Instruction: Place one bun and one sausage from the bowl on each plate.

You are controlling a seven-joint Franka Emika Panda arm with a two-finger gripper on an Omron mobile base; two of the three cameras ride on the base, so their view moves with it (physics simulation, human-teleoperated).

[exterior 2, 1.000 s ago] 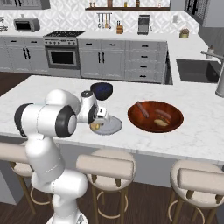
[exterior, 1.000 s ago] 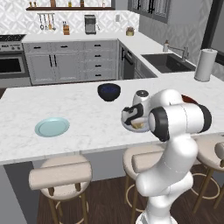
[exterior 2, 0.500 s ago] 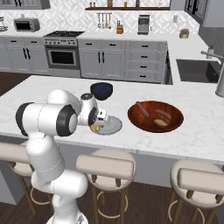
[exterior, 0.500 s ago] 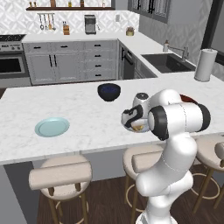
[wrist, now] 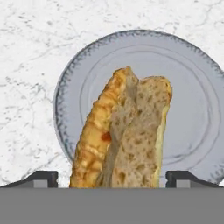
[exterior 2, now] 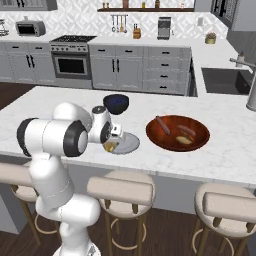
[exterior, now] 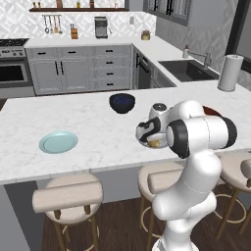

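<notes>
Releasing is the step in hand: the pincer [wrist: 112, 177] stands spread wide, its two dark fingertips [wrist: 41, 178] set well apart at 6 o'clock of the hand view, with the bun [wrist: 124, 131] rising between them and, as far as can be told, touching neither. Over the last second the jaws have widened further, and in both base views the hand has stayed low over the grey plate [wrist: 192, 109] without travelling. The bun, split along its length with a browned crust at its 9 o'clock side, stands over the plate's near half; whether it has fully settled on the plate surface cannot be told.

In the right base view the pincer [exterior 2: 111, 142] sits at the 9 o'clock edge of the grey plate [exterior 2: 129, 144], near the stool-side rim of the tabletop [exterior 2: 220, 165], with the bun [exterior 2: 110, 146] a small tan patch beneath it. At 3 o'clock of the plate, just beside it, lies the reddish-brown bowl [exterior 2: 155, 136], holding a sausage [exterior 2: 162, 125], a second sausage [exterior 2: 186, 130] and a bun-coloured piece [exterior 2: 185, 140]. Farther back, at 12 o'clock, stands the dark blue bowl [exterior 2: 116, 103].

In the left base view the teal plate [exterior: 58, 142] lies bare, well apart at 9 o'clock.

Judgement: one item of four is delivered. The grey plate wants a sausage; the teal plate wants both.
</notes>
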